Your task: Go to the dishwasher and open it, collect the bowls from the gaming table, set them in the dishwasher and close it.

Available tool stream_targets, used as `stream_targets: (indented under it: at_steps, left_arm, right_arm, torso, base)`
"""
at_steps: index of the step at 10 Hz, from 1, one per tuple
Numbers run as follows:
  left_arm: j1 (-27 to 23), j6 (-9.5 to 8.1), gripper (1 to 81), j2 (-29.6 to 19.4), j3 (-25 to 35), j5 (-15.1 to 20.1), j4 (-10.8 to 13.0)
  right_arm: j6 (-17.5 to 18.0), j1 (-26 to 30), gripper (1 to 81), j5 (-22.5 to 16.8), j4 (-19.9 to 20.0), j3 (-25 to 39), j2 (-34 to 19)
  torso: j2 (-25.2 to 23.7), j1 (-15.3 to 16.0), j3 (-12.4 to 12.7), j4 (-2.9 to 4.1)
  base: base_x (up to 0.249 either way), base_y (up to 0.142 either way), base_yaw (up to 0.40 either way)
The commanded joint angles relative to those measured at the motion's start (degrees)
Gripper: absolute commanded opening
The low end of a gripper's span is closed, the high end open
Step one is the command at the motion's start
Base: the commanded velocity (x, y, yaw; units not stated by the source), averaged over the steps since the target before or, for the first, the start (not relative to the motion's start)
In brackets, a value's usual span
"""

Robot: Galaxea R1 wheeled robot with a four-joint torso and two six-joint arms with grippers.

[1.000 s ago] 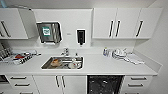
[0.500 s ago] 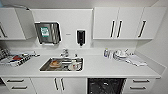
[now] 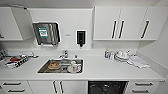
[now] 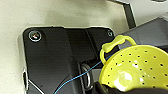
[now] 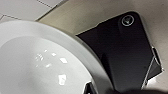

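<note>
The dishwasher (image 3: 107,87) sits under the white counter right of the sink; its dark inside with racks shows, so it stands open. In the left wrist view a yellow perforated bowl (image 4: 136,67) with a loop handle hangs above the robot's dark base, and my left gripper (image 4: 107,88) is shut on its rim. In the right wrist view a large white bowl (image 5: 42,65) hangs close to the camera, with my right gripper (image 5: 90,88) shut on its edge. The gaming table is out of view.
A steel sink (image 3: 61,66) holds dishes. Stacked plates (image 3: 122,56) and a cloth (image 3: 137,62) lie on the counter (image 3: 100,70) at the right, more crockery (image 3: 15,61) at the left. White wall cabinets (image 3: 120,23) hang above; their doors are shut.
The whole head picture has shifted slightly as the camera moved a little nearer the counter. Nothing on the counter has moved.
</note>
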Motion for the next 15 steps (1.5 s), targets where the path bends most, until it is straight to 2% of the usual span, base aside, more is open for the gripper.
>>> stream_targets:
  at_steps: [1, 6, 7, 8, 9, 10, 12, 13, 14, 15]
  left_arm:
    - [-2.81, -0.07, 1.0, -1.48, 0.4, 0.97, 0.32]
    - [-2.81, -0.16, 1.0, -1.83, 0.4, 0.88, -0.21]
    - [-2.98, -0.33, 1.0, -2.09, 0.4, 0.88, -0.38]
    - [-2.98, -0.42, 1.0, -2.53, 0.4, 0.45, -0.73]
    - [-2.98, -0.59, 1.0, -3.67, 0.4, -2.53, -1.44]
    - [-3.06, -1.12, 1.0, -5.42, 0.4, -6.92, -2.49]
    - [-3.59, -3.31, 1.0, -8.85, 0.4, -11.67, -2.76]
    - [-3.95, -4.54, 1.0, -10.88, 0.4, -15.88, -2.67]
    - [-4.56, -6.74, 1.0, -13.06, 0.4, -20.88, -2.23]
    - [-5.78, -9.54, 1.0, -15.44, 0.4, -25.2, -2.23]
  right_arm:
    - [0.02, 3.06, 1.0, -0.51, -0.9, 0.72, -1.29]
    - [0.03, 2.62, 1.0, -0.51, -0.81, 0.37, -1.29]
    - [0.11, 2.62, 1.0, -0.42, -0.46, 0.28, -1.64]
    - [0.11, 2.62, 1.0, -0.33, -0.37, 0.28, -2.08]
    - [0.2, 2.62, 1.0, -0.33, -0.37, 0.28, -2.6]
    - [0.2, 2.53, 1.0, 0.19, -0.28, 0.28, -2.96]
    - [0.2, 2.53, 1.0, 0.46, -0.28, 0.28, -3.57]
    - [0.2, 2.53, 1.0, 0.46, -0.37, 0.46, -3.84]
    - [0.2, 2.53, 1.0, 0.46, -0.37, 0.55, -3.84]
    - [0.2, 2.53, 1.0, 0.46, -0.37, 0.55, -3.84]
  torso:
    - [0.0, 0.01, 0.0, 0.0]
    - [0.02, 0.01, -0.02, 0.0]
    - [0.02, 0.01, -1.22, 0.0]
    - [0.02, 0.01, -3.47, 0.0]
    - [0.02, 0.01, -4.87, 0.0]
    - [0.0, 0.01, -6.69, 0.02]
    - [0.0, 0.01, -10.3, 0.0]
    - [0.02, 0.01, -12.14, 0.0]
    - [0.02, 0.01, -13.9, 0.0]
    - [0.02, 0.01, -13.3, 0.0]
  base:
    - [0.069, 0.0, 0.0]
    - [0.0, 0.0, 0.0]
    - [0.0, 0.0, 0.0]
    - [0.0, 0.0, 0.0]
    - [0.0, 0.0, 0.0]
    - [0.0, 0.0, 0.0]
    - [0.0, 0.0, 0.0]
    - [0.0, 0.0, 0.0]
    - [0.0, 0.0, 0.0]
    - [0.0, 0.0, 0.0]
